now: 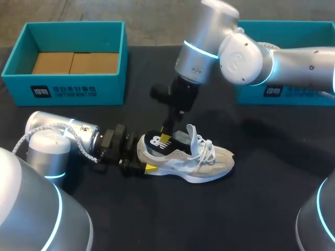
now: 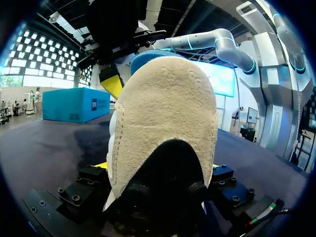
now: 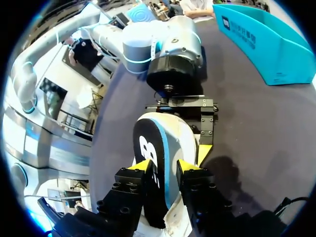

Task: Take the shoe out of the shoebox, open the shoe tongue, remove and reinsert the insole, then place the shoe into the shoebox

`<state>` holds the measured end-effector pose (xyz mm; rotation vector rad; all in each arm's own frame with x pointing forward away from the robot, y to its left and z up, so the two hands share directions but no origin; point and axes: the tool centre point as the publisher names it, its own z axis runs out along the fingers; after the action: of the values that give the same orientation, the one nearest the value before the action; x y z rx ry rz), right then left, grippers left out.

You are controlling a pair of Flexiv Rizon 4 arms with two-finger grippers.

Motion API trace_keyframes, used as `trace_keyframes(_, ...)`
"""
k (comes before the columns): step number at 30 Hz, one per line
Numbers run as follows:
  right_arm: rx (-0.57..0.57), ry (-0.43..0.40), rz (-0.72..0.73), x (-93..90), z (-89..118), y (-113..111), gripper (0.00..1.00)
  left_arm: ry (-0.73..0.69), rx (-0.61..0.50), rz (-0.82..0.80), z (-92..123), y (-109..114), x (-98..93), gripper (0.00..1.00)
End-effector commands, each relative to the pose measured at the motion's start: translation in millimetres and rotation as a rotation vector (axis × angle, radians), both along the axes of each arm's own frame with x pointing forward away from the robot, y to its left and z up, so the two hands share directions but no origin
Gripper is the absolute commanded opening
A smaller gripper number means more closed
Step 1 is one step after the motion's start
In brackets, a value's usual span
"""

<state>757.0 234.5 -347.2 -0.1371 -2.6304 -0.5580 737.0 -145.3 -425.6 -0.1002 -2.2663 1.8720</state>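
A cream sneaker (image 1: pixel 193 159) with white laces lies on its sole mid-table, toe to the right. My left gripper (image 1: pixel 144 154) comes in low from the left, its fingers spread wide and pressed on both sides of the heel (image 2: pixel 168 113). From above, my right gripper (image 1: pixel 166 137) stands over the shoe's opening. In the right wrist view its yellow tips (image 3: pixel 164 167) pinch the black, blue-edged insole (image 3: pixel 148 143), which stands up out of the heel (image 3: pixel 185 133). The insole's blue edge (image 2: pixel 148 54) shows above the heel in the left wrist view.
A teal shoebox (image 1: pixel 68 89) with cardboard inside stands at the back left. A second teal box (image 1: pixel 282 94) sits at the back right, partly behind my right arm. The black table (image 1: pixel 272 198) spreads in front of and to the right of the shoe.
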Motion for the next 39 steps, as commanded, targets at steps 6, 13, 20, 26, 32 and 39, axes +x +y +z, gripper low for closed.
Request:
trace_keyframes(6,0.006,-0.018,-0.006,-10.0,5,-5,0.31,0.000,0.001,0.001,-1,0,-0.3,0.00)
trace_keyframes(13,0.026,-0.019,0.008,-14.4,3,-1,0.29,0.000,0.001,0.001,-1,0,-0.3,0.00)
trace_keyframes(20,0.040,-0.024,0.030,-16.6,1,4,0.27,0.000,0.001,0.001,-1,0,-0.3,0.00)
trace_keyframes(26,0.060,-0.042,0.021,-17.2,1,2,0.01,0.000,0.001,0.001,-1,0,-0.3,0.00)
trace_keyframes(32,0.090,-0.062,0.028,-17.3,1,1,0.00,0.000,0.001,0.001,-1,0,-0.3,0.00)
trace_keyframes(39,0.136,-0.160,0.027,-19.9,20,-2,0.00,0.000,0.001,0.001,-1,0,-0.3,0.00)
